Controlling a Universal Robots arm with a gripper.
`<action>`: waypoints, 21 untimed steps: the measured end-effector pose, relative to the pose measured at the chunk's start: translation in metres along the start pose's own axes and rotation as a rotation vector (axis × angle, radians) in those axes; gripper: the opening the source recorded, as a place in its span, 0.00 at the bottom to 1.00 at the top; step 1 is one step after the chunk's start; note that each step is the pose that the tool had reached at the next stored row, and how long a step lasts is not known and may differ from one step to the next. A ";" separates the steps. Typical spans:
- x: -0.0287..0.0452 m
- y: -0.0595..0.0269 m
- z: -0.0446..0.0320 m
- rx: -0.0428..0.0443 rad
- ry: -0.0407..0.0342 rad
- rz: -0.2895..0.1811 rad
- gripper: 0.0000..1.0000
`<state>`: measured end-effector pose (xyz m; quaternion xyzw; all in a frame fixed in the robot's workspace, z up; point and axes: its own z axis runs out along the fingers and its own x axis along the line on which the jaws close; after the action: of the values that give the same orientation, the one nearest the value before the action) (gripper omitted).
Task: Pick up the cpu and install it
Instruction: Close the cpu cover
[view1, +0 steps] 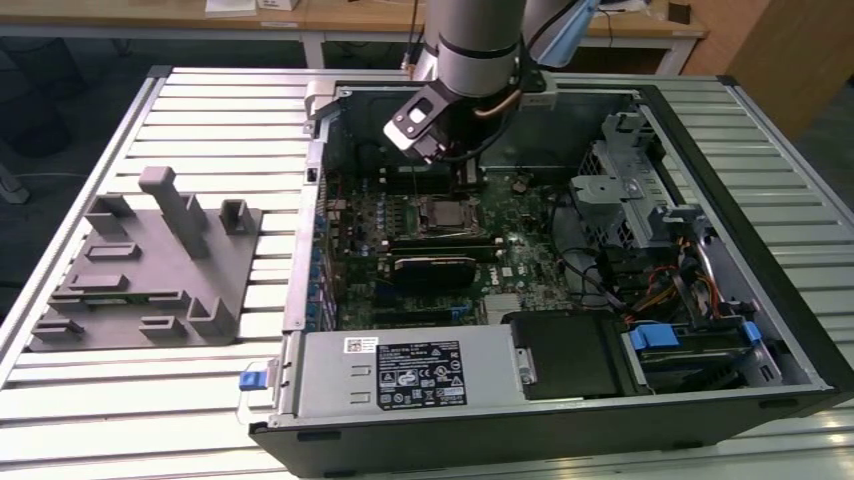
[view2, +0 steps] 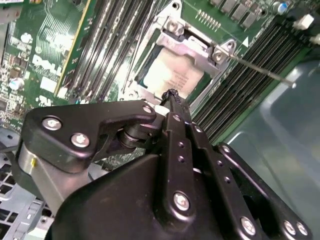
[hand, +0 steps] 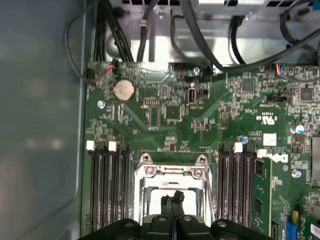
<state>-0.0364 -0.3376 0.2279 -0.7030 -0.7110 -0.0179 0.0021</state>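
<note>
The cpu (view2: 169, 75) is a pale silver square lying flat inside the metal socket frame (view2: 192, 42) on the green motherboard (hand: 200, 125). In the first wrist view the cpu (hand: 154, 199) shows as a pale patch inside the socket frame (hand: 172, 171). My gripper (view2: 171, 94) is shut, its black fingertips pressed together with nothing between them. They sit just above the near edge of the cpu. In the exterior view my gripper (view1: 465, 172) hangs inside the open computer case, a little behind the socket (view1: 445, 213).
Memory slots (hand: 107, 190) flank the socket on both sides, and a thin lever rod (view2: 260, 70) sticks out beside it. A black rectangular block (view1: 430, 270), the power supply (view1: 400, 375), the drive cage (view1: 627, 200) and cables crowd the case. A grey fixture (view1: 147, 265) lies on the slatted table.
</note>
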 end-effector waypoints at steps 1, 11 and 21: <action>-0.0005 -0.0010 0.0006 -0.0002 -0.0001 0.000 0.11; -0.0021 -0.0038 0.0024 -0.0004 0.0004 -0.014 0.11; -0.0021 -0.0038 0.0033 0.0047 0.0046 -0.193 0.11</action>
<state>-0.0400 -0.3396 0.2244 -0.6310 -0.7755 -0.0180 0.0036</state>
